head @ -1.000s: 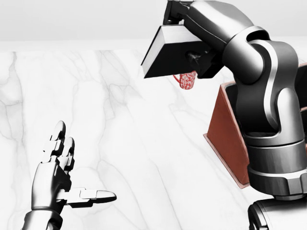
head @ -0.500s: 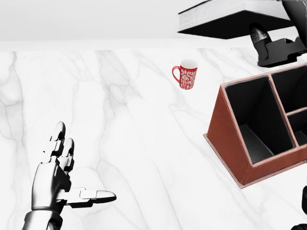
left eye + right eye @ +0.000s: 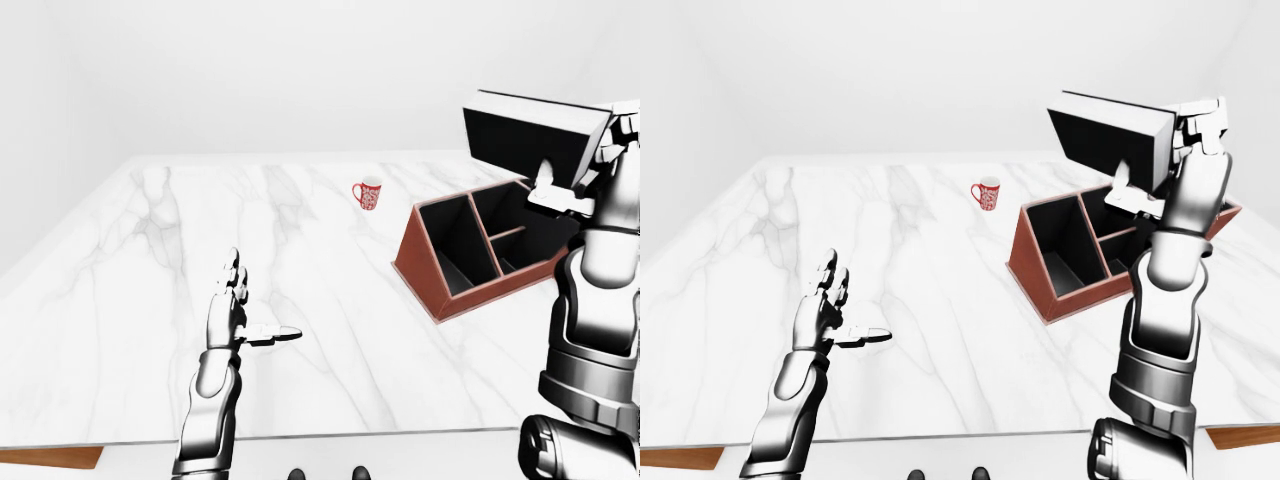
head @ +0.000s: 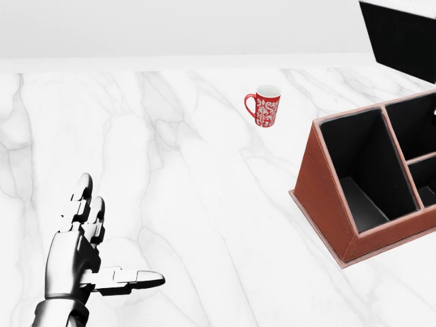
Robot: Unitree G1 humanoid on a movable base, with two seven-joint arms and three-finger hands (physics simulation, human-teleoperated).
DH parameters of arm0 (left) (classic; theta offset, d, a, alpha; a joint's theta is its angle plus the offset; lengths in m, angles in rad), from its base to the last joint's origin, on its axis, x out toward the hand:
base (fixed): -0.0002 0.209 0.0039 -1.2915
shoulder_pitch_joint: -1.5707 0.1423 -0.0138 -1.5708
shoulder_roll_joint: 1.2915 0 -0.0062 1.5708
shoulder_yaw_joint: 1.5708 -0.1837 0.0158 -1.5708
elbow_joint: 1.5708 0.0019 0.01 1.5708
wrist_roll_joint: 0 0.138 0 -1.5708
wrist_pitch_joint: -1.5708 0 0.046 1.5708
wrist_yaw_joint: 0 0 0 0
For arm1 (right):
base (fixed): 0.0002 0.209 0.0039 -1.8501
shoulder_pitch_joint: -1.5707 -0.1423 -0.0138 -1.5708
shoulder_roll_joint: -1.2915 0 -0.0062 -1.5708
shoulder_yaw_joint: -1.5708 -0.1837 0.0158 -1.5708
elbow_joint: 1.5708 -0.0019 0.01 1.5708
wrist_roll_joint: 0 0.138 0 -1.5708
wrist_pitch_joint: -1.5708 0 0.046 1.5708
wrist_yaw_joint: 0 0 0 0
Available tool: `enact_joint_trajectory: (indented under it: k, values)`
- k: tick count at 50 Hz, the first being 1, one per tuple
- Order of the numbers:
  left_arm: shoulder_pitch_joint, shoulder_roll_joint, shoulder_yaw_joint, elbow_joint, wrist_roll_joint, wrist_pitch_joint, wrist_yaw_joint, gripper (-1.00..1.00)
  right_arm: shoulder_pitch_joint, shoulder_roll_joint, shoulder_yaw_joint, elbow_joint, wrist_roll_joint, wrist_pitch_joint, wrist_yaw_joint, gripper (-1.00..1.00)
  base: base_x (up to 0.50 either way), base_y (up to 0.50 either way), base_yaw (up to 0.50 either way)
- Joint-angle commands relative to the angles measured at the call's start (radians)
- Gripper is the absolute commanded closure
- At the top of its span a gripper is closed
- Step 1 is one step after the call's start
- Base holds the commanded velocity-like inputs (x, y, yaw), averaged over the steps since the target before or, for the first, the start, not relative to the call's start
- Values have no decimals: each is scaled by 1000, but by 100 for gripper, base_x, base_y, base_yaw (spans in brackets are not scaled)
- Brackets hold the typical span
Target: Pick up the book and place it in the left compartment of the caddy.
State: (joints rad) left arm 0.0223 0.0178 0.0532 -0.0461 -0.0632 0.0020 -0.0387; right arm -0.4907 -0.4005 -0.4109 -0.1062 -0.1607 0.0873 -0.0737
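Holding: the right hand [image 3: 1180, 150] has its fingers closed round the book [image 3: 1108, 138], raised off the marble table [image 3: 330, 330].
Book: black cover, pale page edge; in the right-eye view it hangs at about twelve o'clock of the caddy [image 4: 327, 197], above its right-side compartments and clear of it. In the head view only a dark corner shows, at the upper right edge.
Caddy: reddish-brown walls with black insides, standing on the table at three o'clock of the head view. The left compartment [image 4: 364, 170] is tall, and nothing shows inside it.
Left hand: the left hand [image 4: 85, 242] is spread wide at seven o'clock of the head view, fingers up and thumb out sideways, gripping nothing, well apart from the caddy.
Mug: a red patterned mug [image 4: 263, 105] stands upright near twelve o'clock of the head view, at ten o'clock of the caddy and apart from it.
Right arm: it rises along the right edge of the eye views, beside the caddy.
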Motion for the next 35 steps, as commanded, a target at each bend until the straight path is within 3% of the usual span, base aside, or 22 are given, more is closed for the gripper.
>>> enact_joint_trajectory:
  k: [1,18,35]
  values:
    - [0,0,1,0,1,1,2,-100,92,40,-32,42,113,0,-274,100,0,0,0]
    - [6,-1,-1,-17,1,13,2,-100,116,64,41,145,51,0,-391,100,0,0,0]
    - [11,-2,-1,-27,1,18,3,-100,103,68,95,298,-47,0,-378,100,0,0,0]
